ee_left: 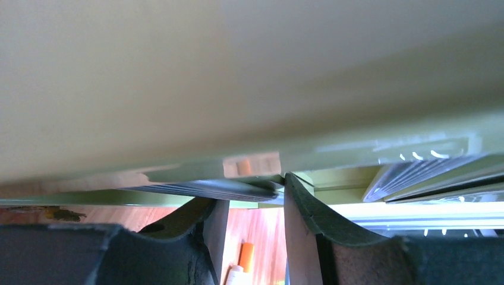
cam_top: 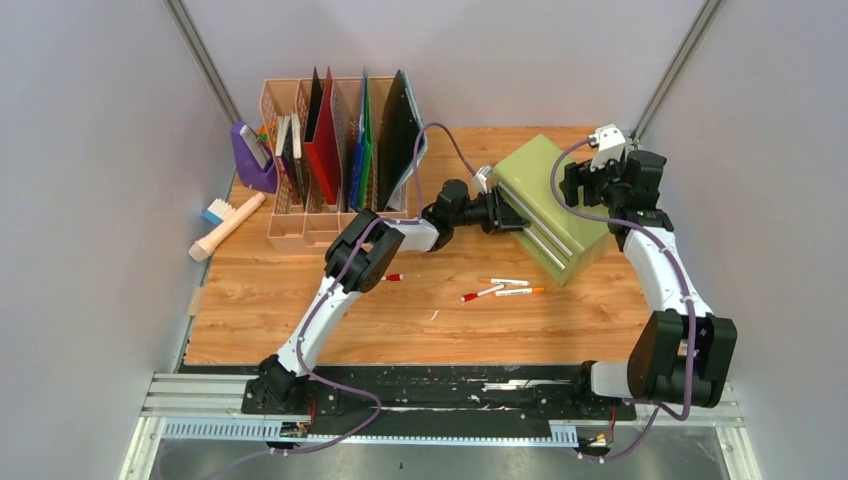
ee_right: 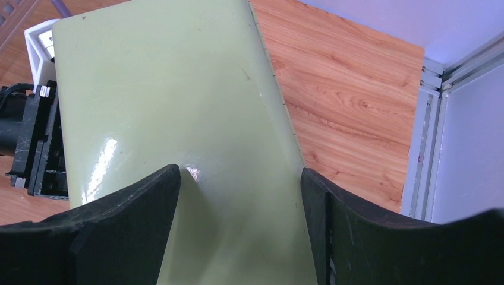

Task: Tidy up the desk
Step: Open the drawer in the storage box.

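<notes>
Four thin white pens with red or orange caps (cam_top: 483, 293) lie loose on the desk (cam_top: 300, 320), the large light orange-brown wooden top with a black rail at its front. They are well apart from any holder, so I judge that the tidying is far from finished. Dark books and folders already stand upright in the pinkish-beige plastic file rack (cam_top: 290, 225) at the back. A purple plastic holder (cam_top: 250, 160) stands just beside the rack, and a wooden-handled brush (cam_top: 228, 225) lies at the left edge of the desk.

The left gripper (ee_left: 252, 190) is at the front of the small green drawer cabinet (cam_top: 545, 190), at the lip of a drawer. A gap shows between its fingers, but I cannot tell whether the tips already pinch the lip. The right gripper (ee_right: 241, 172) is over the cabinet's smooth top, its fingers apart and holding nothing. Probably a drawer must be opened first, and then the pens put away.
</notes>
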Tool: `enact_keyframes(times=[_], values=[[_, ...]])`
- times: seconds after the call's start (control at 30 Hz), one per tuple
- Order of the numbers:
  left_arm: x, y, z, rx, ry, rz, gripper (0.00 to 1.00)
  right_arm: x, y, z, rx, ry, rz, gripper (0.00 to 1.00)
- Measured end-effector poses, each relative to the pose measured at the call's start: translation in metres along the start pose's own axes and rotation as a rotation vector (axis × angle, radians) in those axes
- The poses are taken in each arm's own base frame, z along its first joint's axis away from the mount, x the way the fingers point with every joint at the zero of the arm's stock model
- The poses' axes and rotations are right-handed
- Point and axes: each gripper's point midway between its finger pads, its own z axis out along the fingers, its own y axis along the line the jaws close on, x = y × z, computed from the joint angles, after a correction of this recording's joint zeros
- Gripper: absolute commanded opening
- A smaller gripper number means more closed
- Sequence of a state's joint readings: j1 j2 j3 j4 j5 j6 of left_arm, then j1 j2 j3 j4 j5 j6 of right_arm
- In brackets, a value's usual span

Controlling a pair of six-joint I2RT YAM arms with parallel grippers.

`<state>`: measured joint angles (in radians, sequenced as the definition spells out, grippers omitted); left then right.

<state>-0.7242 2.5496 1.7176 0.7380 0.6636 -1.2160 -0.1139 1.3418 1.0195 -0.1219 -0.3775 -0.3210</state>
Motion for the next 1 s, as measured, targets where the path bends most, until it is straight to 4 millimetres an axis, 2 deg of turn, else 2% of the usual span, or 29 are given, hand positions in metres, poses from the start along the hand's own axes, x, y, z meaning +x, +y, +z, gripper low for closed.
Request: enact_keyframes(times=[0.33, 0.6, 0.63, 0.67, 0.77, 0.83, 1.0], values=[[0.003, 0.0, -0.004, 0.003, -0.025, -0.023, 0.1, 0.0, 0.0, 0.005, -0.009, -0.01, -0.013, 0.74], [0.028, 0.003, -0.024, -0.036, 0.022, -0.043, 0.04, 0.0, 0.0, 0.006, -0.015, -0.013, -0.019, 0.74], [0.031, 0.003, -0.026, -0.044, 0.027, -0.047, 0.05, 0.0, 0.0, 0.006, -0.016, -0.013, -0.02, 0.74], [0.033, 0.003, -0.029, -0.05, 0.033, -0.05, 0.11, 0.0, 0.0, 0.006, -0.017, -0.014, -0.021, 0.74], [0.036, -0.002, -0.032, -0.053, 0.042, -0.042, 0.42, -0.001, 0.001, 0.007, -0.02, -0.015, -0.024, 0.74], [0.037, -0.004, -0.031, -0.049, 0.048, -0.035, 0.55, -0.001, 0.001, 0.007, -0.022, -0.016, -0.025, 0.74], [0.033, -0.008, -0.026, -0.05, 0.06, -0.029, 0.73, -0.001, 0.001, 0.007, -0.023, -0.016, -0.025, 0.74]])
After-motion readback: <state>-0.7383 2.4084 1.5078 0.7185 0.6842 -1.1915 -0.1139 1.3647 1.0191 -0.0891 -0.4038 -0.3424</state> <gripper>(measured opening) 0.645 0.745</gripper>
